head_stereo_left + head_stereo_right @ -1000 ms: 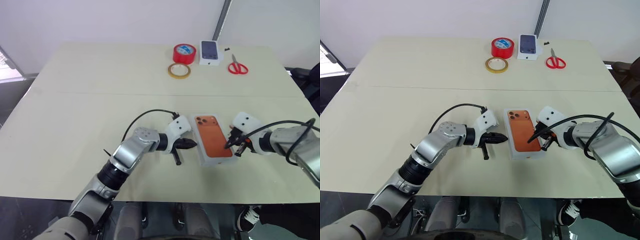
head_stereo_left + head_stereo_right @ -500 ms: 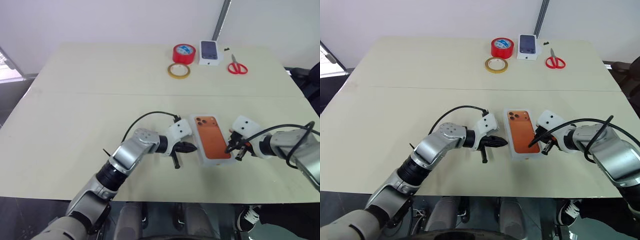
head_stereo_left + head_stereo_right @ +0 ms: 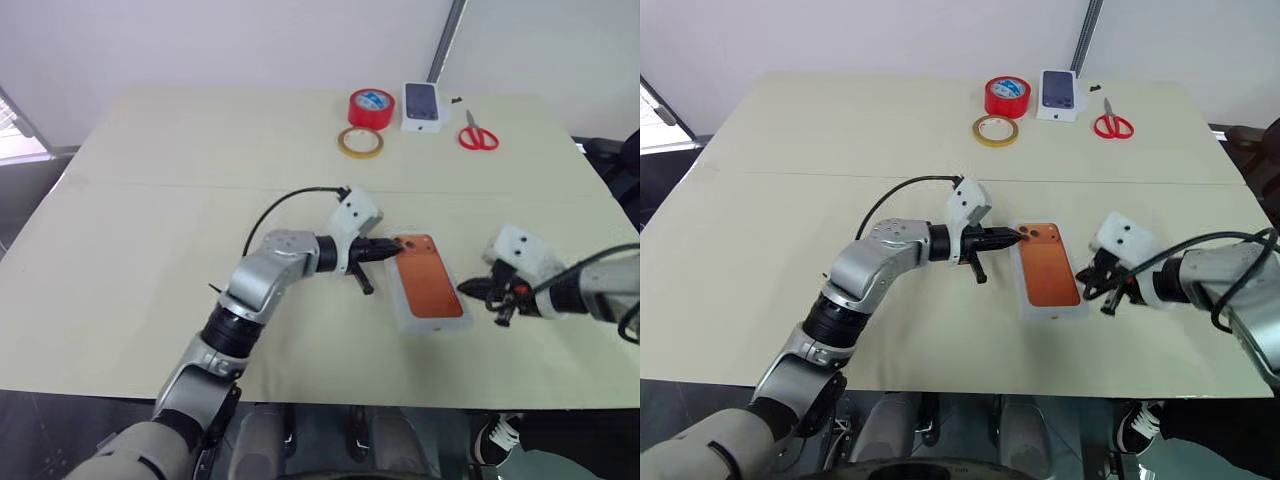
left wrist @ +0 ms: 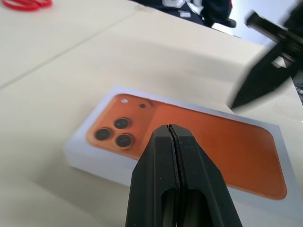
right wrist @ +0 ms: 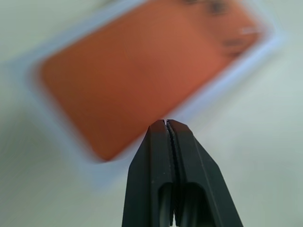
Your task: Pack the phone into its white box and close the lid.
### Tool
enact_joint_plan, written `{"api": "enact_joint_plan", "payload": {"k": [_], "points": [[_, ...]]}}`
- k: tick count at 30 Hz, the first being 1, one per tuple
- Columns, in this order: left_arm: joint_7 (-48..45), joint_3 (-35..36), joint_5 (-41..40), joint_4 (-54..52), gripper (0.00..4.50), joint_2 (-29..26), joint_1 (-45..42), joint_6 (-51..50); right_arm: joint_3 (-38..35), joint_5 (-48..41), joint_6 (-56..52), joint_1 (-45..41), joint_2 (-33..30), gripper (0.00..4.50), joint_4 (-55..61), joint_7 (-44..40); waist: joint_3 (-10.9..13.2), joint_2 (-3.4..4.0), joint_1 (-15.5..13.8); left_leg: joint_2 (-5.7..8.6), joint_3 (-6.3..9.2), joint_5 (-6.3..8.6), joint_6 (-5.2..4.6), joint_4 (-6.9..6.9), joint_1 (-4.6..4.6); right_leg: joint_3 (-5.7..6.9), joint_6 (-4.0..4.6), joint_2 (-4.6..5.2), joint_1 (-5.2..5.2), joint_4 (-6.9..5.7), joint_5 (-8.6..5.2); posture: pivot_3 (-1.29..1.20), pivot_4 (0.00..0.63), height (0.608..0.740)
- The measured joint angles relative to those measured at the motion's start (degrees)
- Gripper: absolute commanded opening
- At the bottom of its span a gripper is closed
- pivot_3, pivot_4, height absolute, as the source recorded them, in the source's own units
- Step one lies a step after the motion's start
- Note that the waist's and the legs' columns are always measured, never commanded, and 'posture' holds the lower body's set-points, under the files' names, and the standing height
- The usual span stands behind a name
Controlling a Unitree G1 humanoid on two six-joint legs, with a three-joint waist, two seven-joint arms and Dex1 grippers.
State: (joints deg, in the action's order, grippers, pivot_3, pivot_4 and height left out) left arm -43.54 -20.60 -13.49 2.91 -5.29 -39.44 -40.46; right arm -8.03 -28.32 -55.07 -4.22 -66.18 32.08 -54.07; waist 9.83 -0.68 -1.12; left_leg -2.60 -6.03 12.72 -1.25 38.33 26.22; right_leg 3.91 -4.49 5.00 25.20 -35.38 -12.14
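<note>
The white box lies closed, an orange phone [image 3: 430,285] pictured on its lid with a pale border all round it, near the table's front right. My left gripper [image 3: 393,248] is shut, its tip at the pictured phone's camera end; the left wrist view has the shut fingertips [image 4: 169,126] just over the pictured phone [image 4: 208,146] beside its three lenses. My right gripper [image 3: 470,288] is shut and empty, hanging a little to the right of the box, apart from it. The right wrist view shows its tip [image 5: 164,122] short of the pictured phone [image 5: 128,80]. The lid is on the box.
At the table's far edge stand a red tape roll [image 3: 370,107], a yellowish tape ring [image 3: 359,142], a small white carton with a dark phone picture [image 3: 421,105] and red scissors [image 3: 478,136]. A seam crosses the beige table [image 3: 150,250].
My left gripper rose from the box's left side to the pictured phone's camera end. My right gripper drew back to the right, off the box's edge.
</note>
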Motion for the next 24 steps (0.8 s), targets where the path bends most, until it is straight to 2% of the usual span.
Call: {"api": "enact_joint_plan", "payload": {"k": [6,10,13,18,24], "points": [[-1.4,-5.7,3.0,3.8,0.00,-0.4,0.0,1.3,1.8,1.4,0.9,4.9,0.5,0.04,2.8,3.0,0.0,-0.03,0.3,-0.02,0.01,0.00,0.00,0.00,-0.13,0.00,0.14,-0.01,-0.08,-0.02,-0.08,0.00,0.150,0.740],[-1.4,-6.4,3.9,4.4,0.00,-0.4,0.0,1.4,2.6,2.3,0.9,4.8,1.0,0.04,2.9,4.7,-0.1,-0.12,0.3,-0.11,0.03,0.05,0.00,-0.12,-0.76,0.01,0.15,0.00,-0.65,0.17,-0.12,0.00,0.150,0.740],[-1.1,-6.0,4.1,4.8,0.00,-0.3,0.1,1.8,2.7,2.4,0.9,3.7,2.2,0.04,2.2,5.6,-0.1,-0.15,0.4,-0.14,0.03,0.07,-0.01,-0.13,-0.82,0.01,0.15,0.02,-0.70,0.19,-0.13,0.00,0.150,0.740],[2.1,1.1,2.9,1.4,0.00,-2.6,2.7,2.8,0.9,2.5,4.3,-2.6,7.0,0.04,-3.8,7.9,-0.1,-0.10,0.6,-0.15,-0.01,0.06,-0.01,-0.19,-0.78,-0.01,0.14,0.01,-0.56,0.08,-0.12,0.00,0.150,0.740],[7.2,14.0,1.0,-9.6,0.00,-10.1,8.3,1.9,-0.2,4.7,11.8,-10.6,11.6,0.04,-14.6,9.7,-0.1,-0.09,0.4,-0.13,-0.03,0.06,-0.01,-0.20,-0.79,-0.01,0.12,0.02,-0.58,0.07,-0.12,0.00,0.150,0.740]]}}
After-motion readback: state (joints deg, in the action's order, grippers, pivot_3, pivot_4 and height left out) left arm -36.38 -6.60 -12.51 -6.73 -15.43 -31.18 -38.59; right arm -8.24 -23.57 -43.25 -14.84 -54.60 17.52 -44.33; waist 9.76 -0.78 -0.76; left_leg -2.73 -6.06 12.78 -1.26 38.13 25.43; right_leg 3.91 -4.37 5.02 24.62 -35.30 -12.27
